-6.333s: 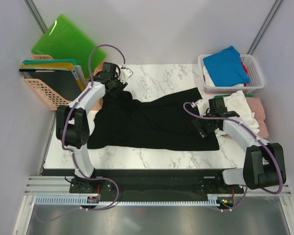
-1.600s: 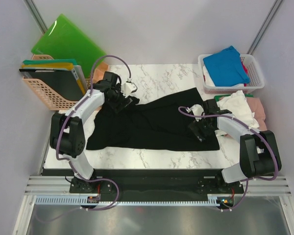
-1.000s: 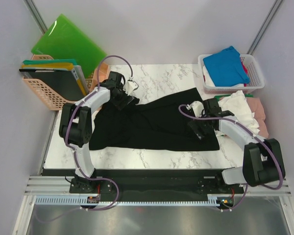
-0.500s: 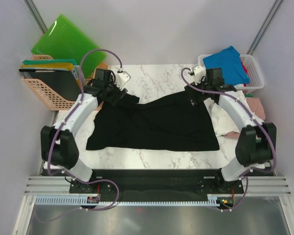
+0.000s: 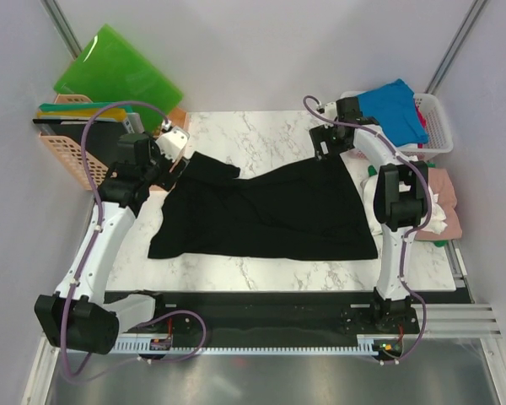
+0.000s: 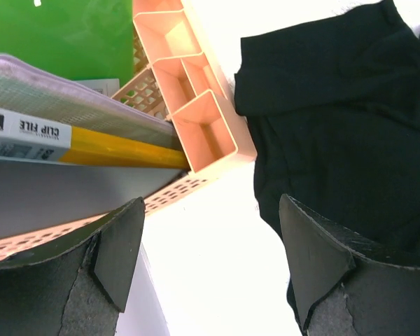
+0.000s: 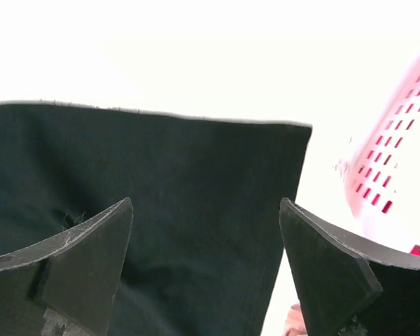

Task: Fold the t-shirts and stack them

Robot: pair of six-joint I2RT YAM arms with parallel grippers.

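The left arm has pulled outward since the earlier shots and the right one has moved toward the back; the two grippers still sit at opposite ends of the cloth. Left gripper (image 5: 170, 159) is out by the left table edge, fingers spread wide with nothing between them. Its wrist view looks down on bare table, a corner of the peach basket (image 5: 67, 160) and the left sleeve.

Right gripper (image 5: 325, 145) has gone to the far right corner of the black shirt (image 5: 261, 211). Its jaws are also wide apart and holding nothing (can't tell if the tips touch the cloth or just hover over it).

One black shirt lies spread across the table (image 5: 261, 131). It's mostly flat, a bit rumpled at the left sleeve end, with the near hem running fairly straight along the front. That's the only shirt on the open marble.

Just right of it is a crumpled pile where I can pick out two: one white shirt (image 5: 434, 218) and one pink shirt (image 5: 447, 181). The right arm crosses over part of that pile.

Behind the pile sits one white basket (image 5: 443, 116) with one blue shirt (image 5: 392, 110) on top and a bit of red showing beside it.

So that's two baskets total: white at far right, peach at far left holding a few upright folders (image 5: 84, 110). Green board (image 5: 118, 72) leans on the back wall behind the peach one.
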